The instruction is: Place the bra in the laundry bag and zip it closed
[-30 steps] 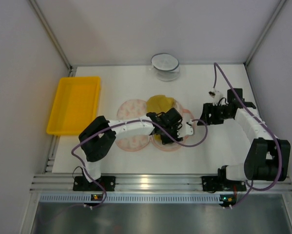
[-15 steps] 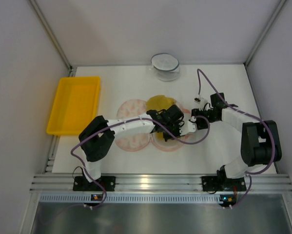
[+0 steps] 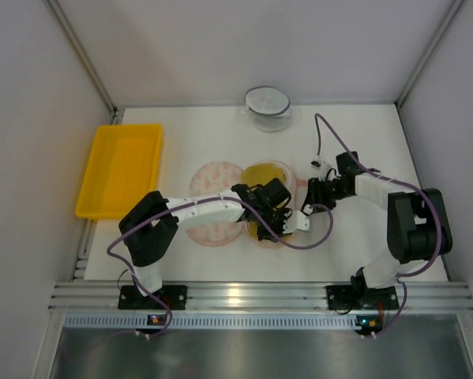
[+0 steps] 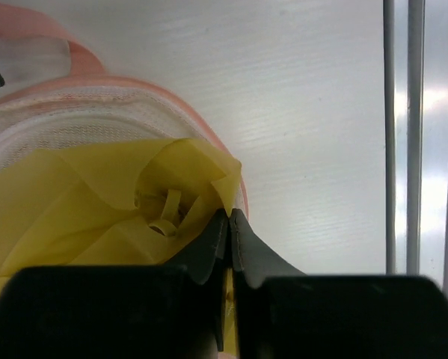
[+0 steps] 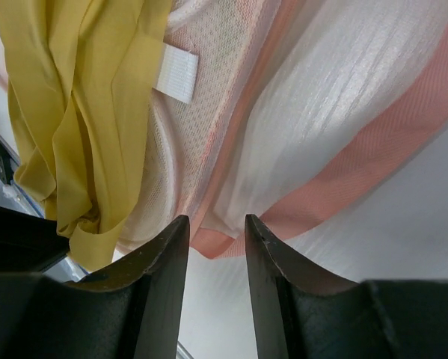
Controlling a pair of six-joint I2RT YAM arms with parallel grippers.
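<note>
The laundry bag [image 3: 214, 180] lies open in the middle of the table, its two cream halves side by side with pink edging. The mustard-yellow bra [image 3: 264, 174] lies bunched in the right half. My left gripper [image 3: 279, 229] is over that half's near edge, shut on a fold of the bra [image 4: 186, 168] just inside the bag's pink rim [image 4: 152, 88]. My right gripper [image 3: 307, 197] is at the bag's right edge, open, its jaws either side of the pink edging [image 5: 216, 243] without closing on it. The bra [image 5: 81, 112] shows inside the mesh there.
A yellow plastic tray [image 3: 122, 170] sits at the left edge of the table. A clear round bowl [image 3: 268, 106] stands at the back centre. Side walls close in the table. A metal rail [image 4: 414, 149] runs along the near edge.
My right arm moved slightly left and down at the bag's right edge. My left gripper shifted slightly toward the near side with the bra.
</note>
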